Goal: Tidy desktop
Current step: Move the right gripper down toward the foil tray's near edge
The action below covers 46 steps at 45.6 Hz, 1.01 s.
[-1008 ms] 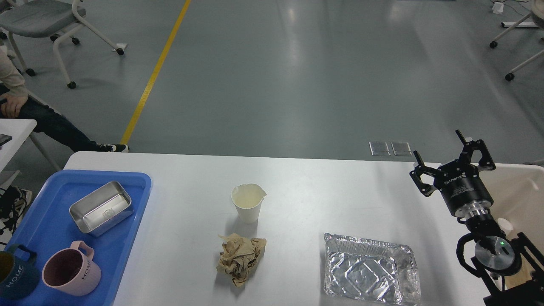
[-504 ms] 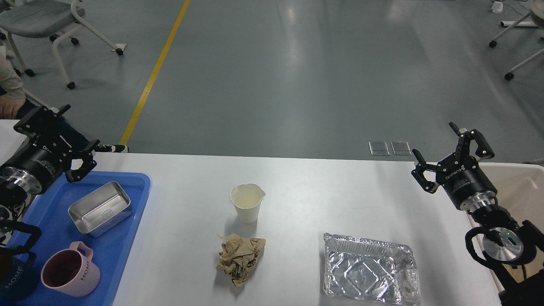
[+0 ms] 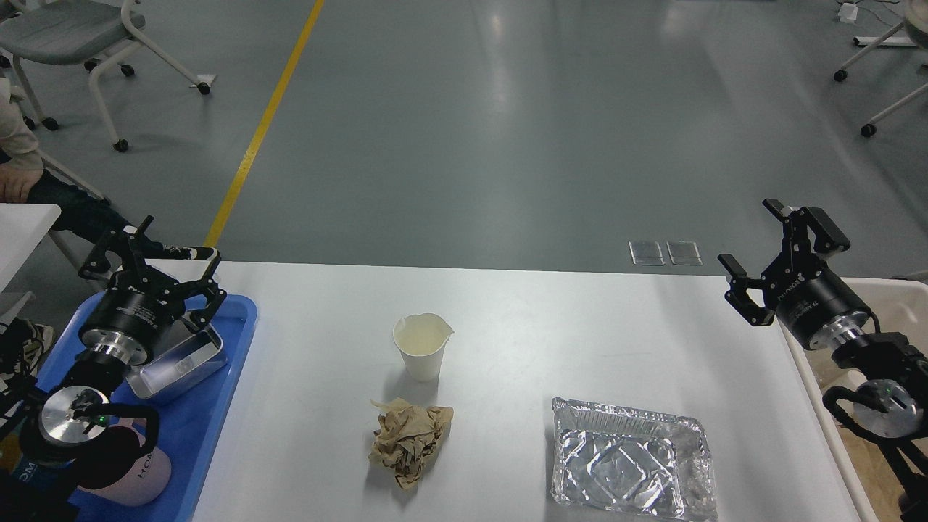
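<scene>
The desktop (image 3: pixel 544 326) is a white table with rounded corners. On it stand a white paper cup (image 3: pixel 423 348), a crumpled brown paper ball (image 3: pixel 409 442) just in front of the cup, and an empty foil tray (image 3: pixel 631 460) at the front right. My left gripper (image 3: pixel 156 262) hovers open and empty over the far end of the blue tray (image 3: pixel 217 406). Over the table's right edge my right gripper (image 3: pixel 748 233) is held open and empty, well above and behind the foil tray.
The blue tray at the left holds a metal tin (image 3: pixel 185 362) and a pink mug (image 3: pixel 141 475), both partly behind my left arm. A beige bin (image 3: pixel 902 304) stands past the right edge. A person and chairs are at the far left.
My left arm came in from the left and now hangs over the blue tray, covering part of the tin and mug. My right gripper drifted slightly right and up.
</scene>
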Tool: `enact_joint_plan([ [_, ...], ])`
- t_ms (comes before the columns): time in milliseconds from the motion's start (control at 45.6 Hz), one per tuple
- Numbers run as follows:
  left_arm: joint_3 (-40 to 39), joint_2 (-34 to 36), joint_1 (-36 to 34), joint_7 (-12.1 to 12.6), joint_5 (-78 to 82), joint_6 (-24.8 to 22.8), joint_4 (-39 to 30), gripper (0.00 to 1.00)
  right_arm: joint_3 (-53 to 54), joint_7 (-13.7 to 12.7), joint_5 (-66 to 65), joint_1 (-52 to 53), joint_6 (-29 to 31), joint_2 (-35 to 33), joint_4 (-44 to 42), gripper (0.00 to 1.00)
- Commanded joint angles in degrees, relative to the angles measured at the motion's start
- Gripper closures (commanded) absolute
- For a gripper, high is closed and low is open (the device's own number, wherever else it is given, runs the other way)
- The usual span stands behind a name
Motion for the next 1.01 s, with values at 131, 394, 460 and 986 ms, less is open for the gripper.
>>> enact_joint_plan([
  [131,0.8,-0.8,-0.2,-8.0,1.3,2.9,-0.1,0.04,-2.3,0.0,-12.8,-0.8,-8.7,-6.9,5.0,0.00],
  [394,1.0,-0.8,-0.8,-7.8,8.2,-2.0,0.4,0.04,-10.3,0.4,-14.1,-1.2,1.9,-17.8,8.2,0.00],
  [460,0.6,-1.2,-1.1,-7.9,8.1,-3.0,1.8,0.04,-11.9,0.4,-17.2,-1.2,2.6,-22.5,9.7,0.00],
  [986,0.9,-3.9,0.5,-8.3,8.0,-3.7,2.5,0.04,-14.3,0.4,-29.3,-11.4,-9.7,-44.6,23.8,0.00],
])
